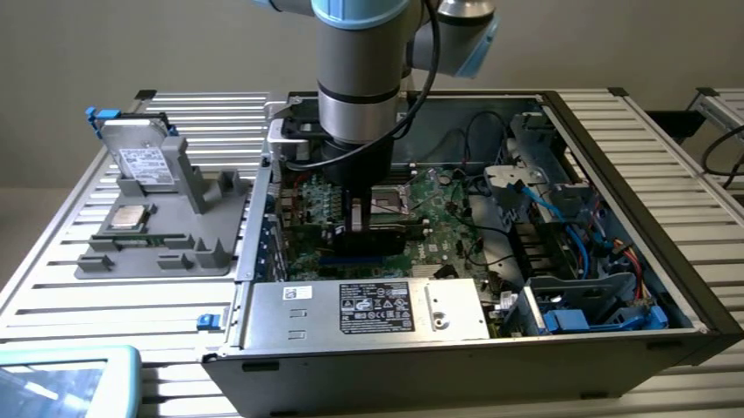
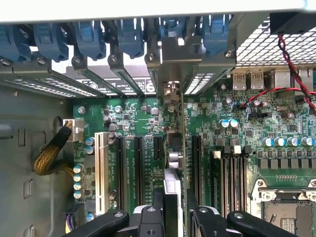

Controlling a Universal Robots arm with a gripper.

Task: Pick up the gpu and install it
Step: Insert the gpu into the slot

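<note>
Your gripper (image 1: 369, 225) stands inside the open computer case (image 1: 651, 200), above the motherboard (image 1: 448, 218), with the gpu (image 1: 375, 239) upright on edge between its fingers. In the wrist view the gpu (image 2: 173, 153) reaches ahead of the gripper (image 2: 174, 212) toward the slot brackets (image 2: 123, 74) on the case's rear wall. Expansion slots (image 2: 121, 168) lie on both sides of the card. The power supply (image 1: 361, 309) sits between the gripper and the exterior camera. The drive cage (image 1: 581, 279) lies to the exterior view's right of the gripper. Outside the case, well off to the exterior view's left, a tray (image 1: 152, 257) holds a propped hard drive (image 1: 145, 165), with a processor (image 1: 128, 218) in front of it.
</note>
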